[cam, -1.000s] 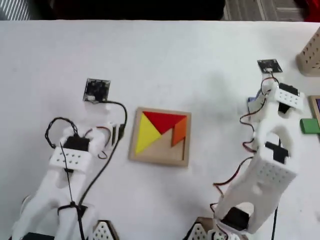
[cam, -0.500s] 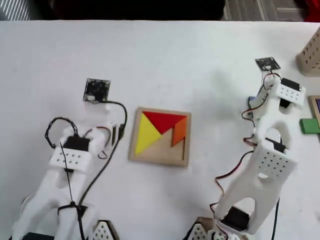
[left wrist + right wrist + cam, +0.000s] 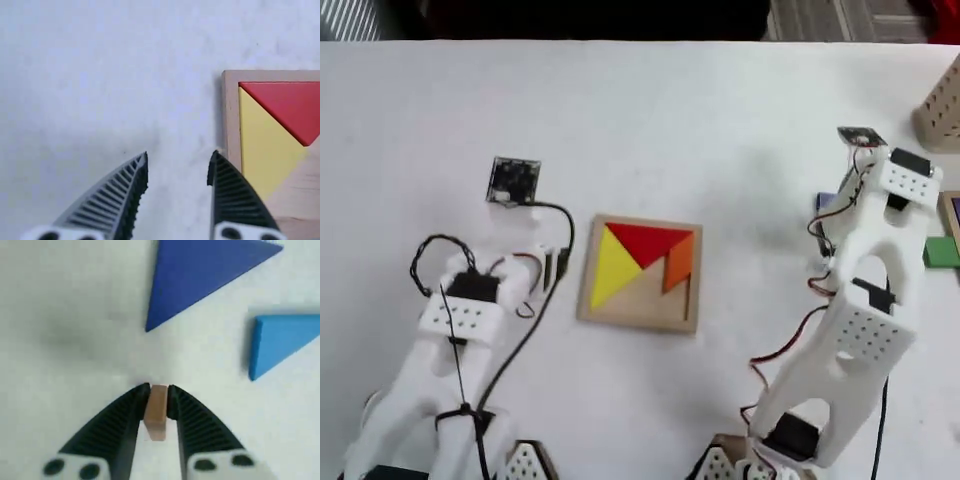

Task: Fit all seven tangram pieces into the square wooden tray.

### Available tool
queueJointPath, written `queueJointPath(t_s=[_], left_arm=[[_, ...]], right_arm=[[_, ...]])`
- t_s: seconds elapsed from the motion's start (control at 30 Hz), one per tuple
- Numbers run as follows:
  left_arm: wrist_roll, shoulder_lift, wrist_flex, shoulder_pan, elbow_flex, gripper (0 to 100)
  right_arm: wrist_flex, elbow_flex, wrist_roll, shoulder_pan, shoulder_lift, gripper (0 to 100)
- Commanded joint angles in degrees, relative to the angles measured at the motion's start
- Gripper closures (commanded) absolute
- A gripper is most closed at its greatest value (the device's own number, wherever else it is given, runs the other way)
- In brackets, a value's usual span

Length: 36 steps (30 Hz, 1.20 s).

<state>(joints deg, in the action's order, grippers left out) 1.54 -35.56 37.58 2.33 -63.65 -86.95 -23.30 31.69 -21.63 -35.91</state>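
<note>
Three pieces lie in the tray (image 3: 638, 323) seen from above: red piece (image 3: 645, 243), yellow piece (image 3: 608, 270), orange piece (image 3: 678, 262). Up close, your right pincer (image 3: 157, 390) is clamped on a thin brown piece (image 3: 156, 415) near a dark blue triangle (image 3: 200, 275). Your left pincer (image 3: 177, 160) stands apart beside the tray's rim.

White arms (image 3: 450, 330), dotted plates, red-black cables; left claw (image 3: 177, 160) and right claw (image 3: 159, 389) ribbed black

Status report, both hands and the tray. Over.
Left hand open beside the tray. Right hand shut on a brown piece. Tray holds red triangle, yellow triangle, orange piece. Dark blue triangle, light blue piece near right hand.
</note>
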Motion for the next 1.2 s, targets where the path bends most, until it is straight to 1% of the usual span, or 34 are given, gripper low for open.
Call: queueJointPath(t_s=[0.0,0.07,0.2,0.37,0.47,0.57,0.77,0.9,1.17], left_arm=[[0.7,-1.5,-1.1,-0.6,2.6,80],[0.7,-1.5,-1.1,-0.7,2.6,80],[0.8,-1.5,-1.1,-0.8,2.7,79],[0.8,-1.5,-1.1,-1.7,3.2,79],[0.8,-1.5,-0.8,-2.0,3.3,79],[0.9,-1.5,-0.8,-2.2,3.3,79],[0.9,-1.5,-0.8,-2.2,3.3,79],[0.9,-1.5,-0.8,-2.2,3.3,79],[0.9,-1.5,-0.8,-2.2,3.3,79]], right_arm=[[-8.0,-0.6,-0.5,3.3,7.9,98.1],[-11.2,0.5,-0.5,5.3,10.2,98.1],[-10.0,11.3,-3.8,10.3,18.1,98.1],[-2.8,29.1,-7.4,19.6,33.2,98.1],[1.8,37.0,-10.3,25.5,39.9,98.1],[4.3,40.0,-13.7,30.4,41.2,98.1],[9.9,40.6,-20.1,38.8,38.0,98.1],[14.2,40.7,-23.5,41.1,36.8,98.1],[25.6,47.7,-23.6,40.7,34.9,98.1]])
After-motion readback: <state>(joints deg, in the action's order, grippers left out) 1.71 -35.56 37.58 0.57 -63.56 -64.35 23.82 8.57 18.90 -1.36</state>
